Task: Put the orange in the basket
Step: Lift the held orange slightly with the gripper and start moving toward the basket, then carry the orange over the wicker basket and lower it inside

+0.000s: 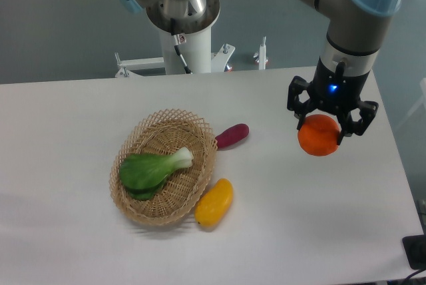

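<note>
The orange (318, 136) is round and bright, held between the black fingers of my gripper (322, 132) at the right side of the table. The gripper is shut on it, and the fruit looks lifted well above the white tabletop. The basket (136, 202) is an oval, light tan wicker one at the centre left, well to the left of the gripper. A green bok choy (152, 170) lies inside it.
A small purple oblong vegetable (231, 136) lies just right of the basket's rim. A yellow mango-like fruit (214, 202) rests against the basket's lower right side. The robot's white base (183, 38) stands behind the table. The table's right edge is close to the gripper.
</note>
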Motion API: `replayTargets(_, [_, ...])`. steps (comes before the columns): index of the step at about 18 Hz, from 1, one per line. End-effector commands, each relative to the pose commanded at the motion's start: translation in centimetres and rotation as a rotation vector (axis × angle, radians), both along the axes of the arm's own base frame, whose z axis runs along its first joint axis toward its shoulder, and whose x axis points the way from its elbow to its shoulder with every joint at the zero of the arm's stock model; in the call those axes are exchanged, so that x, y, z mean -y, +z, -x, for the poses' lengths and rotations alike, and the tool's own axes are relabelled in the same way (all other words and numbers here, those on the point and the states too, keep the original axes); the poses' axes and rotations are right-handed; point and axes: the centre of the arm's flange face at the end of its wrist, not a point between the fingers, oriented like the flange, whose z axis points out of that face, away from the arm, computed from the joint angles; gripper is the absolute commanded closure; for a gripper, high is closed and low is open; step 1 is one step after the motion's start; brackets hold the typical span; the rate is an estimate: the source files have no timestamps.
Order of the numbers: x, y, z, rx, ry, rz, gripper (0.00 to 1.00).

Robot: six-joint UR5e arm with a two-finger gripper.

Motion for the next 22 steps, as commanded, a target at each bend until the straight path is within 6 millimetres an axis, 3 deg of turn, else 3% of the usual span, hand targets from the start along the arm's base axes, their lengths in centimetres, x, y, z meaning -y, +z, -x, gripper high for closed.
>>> replayTargets(9, [-0.1, -0.2, -0.2, 0.007, 0.005, -0.008, 0.61])
replayTargets(16, [-1.6, -0.6, -1.3, 0.035, 0.062, -0.041, 0.61])
replayTargets(19, [-5.2, -1.3, -3.8, 0.067, 0.189, -0.069, 0.61])
replayTargets(22, [-8.4, -4.5, -7.8, 0.05, 0.321, -0.146, 0.61])
